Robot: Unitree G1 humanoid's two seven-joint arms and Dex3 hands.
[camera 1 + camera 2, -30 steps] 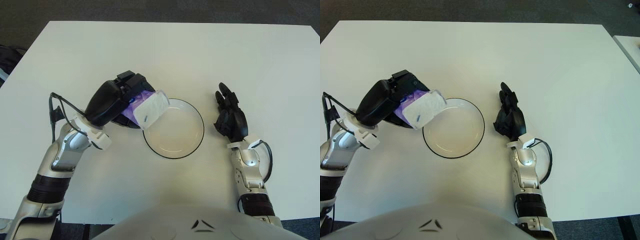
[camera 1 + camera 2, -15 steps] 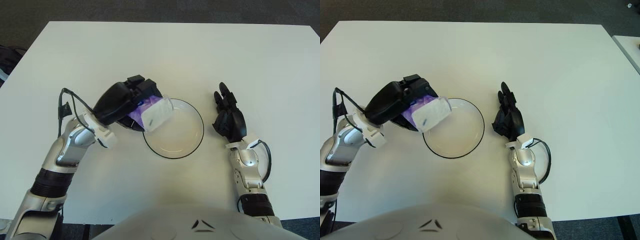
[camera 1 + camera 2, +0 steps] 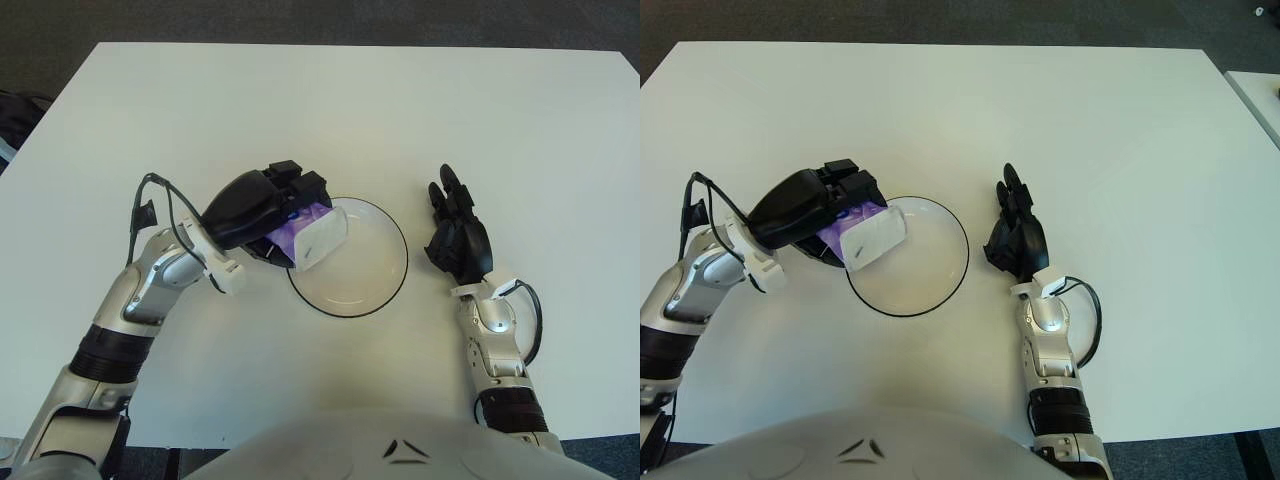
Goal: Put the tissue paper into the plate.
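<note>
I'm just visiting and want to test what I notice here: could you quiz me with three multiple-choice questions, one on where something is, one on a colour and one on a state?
1. Where is the tissue pack?
A. Over the plate's left edge
B. At the table's far right corner
C. Under the right hand

2. What colour is the plate's rim?
A. Red
B. Black
C. Yellow

3. What is the left hand doing?
A. Hanging open
B. Holding the tissue pack
C. Pressing on the plate

Answers:
1 A: the pack overlaps the plate's left rim.
2 B: a thin dark line rings the white dish.
3 B: its fingers wrap the pack, while the right hand shows idle right of the plate.
</note>
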